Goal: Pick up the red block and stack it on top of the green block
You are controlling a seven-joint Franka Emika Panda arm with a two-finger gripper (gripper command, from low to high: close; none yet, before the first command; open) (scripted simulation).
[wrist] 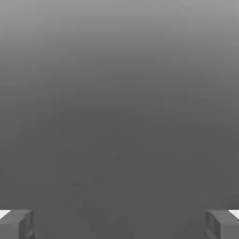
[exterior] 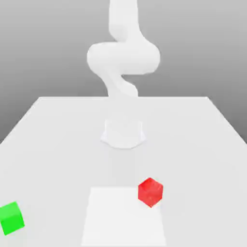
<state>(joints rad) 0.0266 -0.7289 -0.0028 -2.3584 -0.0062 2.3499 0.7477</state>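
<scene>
Gripper [wrist: 119, 225] fingers stood wide open, far apart in the hand view, and had hold of nothing. The red block [exterior: 150, 192] sat on the near part of the table [exterior: 53, 144], somewhat toward the exterior view's right, over the far right corner of a pale patch [exterior: 123, 219]. One of its corners pointed to the near side. The green block [exterior: 11, 218] lay at the exterior view's far left side, a little nearer than the red one and well apart from it, turned at an angle. The white arm [exterior: 123, 58] rose at the far middle, beyond both blocks.
</scene>
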